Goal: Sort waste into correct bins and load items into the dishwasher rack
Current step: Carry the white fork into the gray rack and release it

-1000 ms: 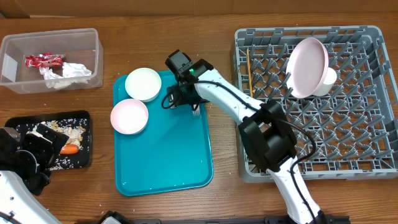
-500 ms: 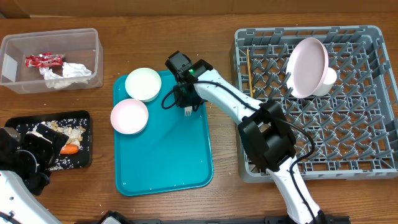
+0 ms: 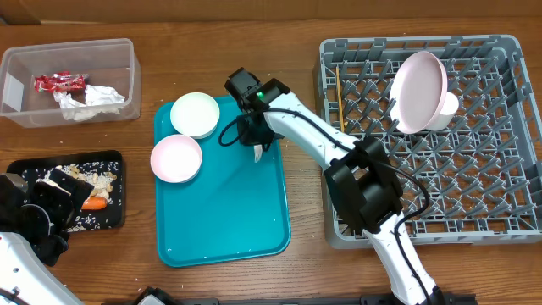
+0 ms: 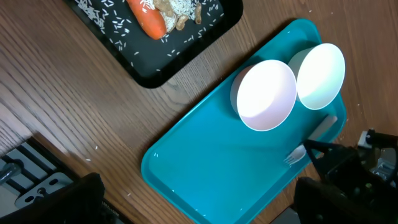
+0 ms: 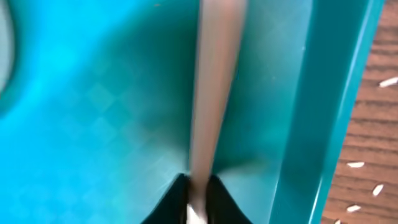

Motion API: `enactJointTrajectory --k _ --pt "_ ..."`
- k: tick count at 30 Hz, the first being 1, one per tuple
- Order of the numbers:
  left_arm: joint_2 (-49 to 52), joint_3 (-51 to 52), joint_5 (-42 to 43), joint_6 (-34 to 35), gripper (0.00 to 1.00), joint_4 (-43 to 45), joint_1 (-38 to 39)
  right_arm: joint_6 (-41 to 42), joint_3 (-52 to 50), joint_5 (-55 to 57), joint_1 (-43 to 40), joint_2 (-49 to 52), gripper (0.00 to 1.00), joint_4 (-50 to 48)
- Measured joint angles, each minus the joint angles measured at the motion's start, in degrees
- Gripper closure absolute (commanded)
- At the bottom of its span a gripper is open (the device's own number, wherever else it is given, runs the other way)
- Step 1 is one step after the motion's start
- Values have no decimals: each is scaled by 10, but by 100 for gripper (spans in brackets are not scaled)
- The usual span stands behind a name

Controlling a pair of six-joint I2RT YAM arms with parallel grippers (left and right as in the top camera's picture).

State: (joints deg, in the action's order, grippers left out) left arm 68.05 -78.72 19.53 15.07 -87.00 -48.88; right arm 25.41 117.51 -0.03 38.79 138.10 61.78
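My right gripper (image 5: 198, 202) is shut on the handle of the white plastic fork (image 5: 211, 87), over the upper right part of the teal tray (image 3: 220, 212). From above, the fork (image 3: 257, 153) hangs just below the right gripper (image 3: 254, 140). Two small bowls (image 3: 195, 114) (image 3: 176, 158) sit at the tray's upper left. The grey dishwasher rack (image 3: 500, 222) holds the pink plate (image 3: 419, 80), a white cup (image 3: 449, 105) and chopsticks (image 3: 339, 97). My left gripper (image 4: 199, 208) stands open at the near left, with nothing between its fingers.
The clear tub (image 3: 72, 49) at the far left holds a crumpled napkin (image 3: 89, 99) and a red wrapper (image 3: 59, 81). The black tray (image 3: 118, 174) at the near left holds a carrot piece (image 3: 96, 203), rice and scraps. A few rice grains lie on the wood beside the teal tray.
My right gripper has closed on the fork's handle, and the fork has tilted, its tines now pointing down toward the tray. The left arm has not moved.
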Motion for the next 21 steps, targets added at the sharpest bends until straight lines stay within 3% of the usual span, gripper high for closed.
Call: enactJointTrajectory --k 12,21 --pt "0 0 0 0 0 0 0 0 57 3 -2 -10 96 108" --pt "0 0 0 0 0 0 0 -7 83 22 -88 -149 96 196"
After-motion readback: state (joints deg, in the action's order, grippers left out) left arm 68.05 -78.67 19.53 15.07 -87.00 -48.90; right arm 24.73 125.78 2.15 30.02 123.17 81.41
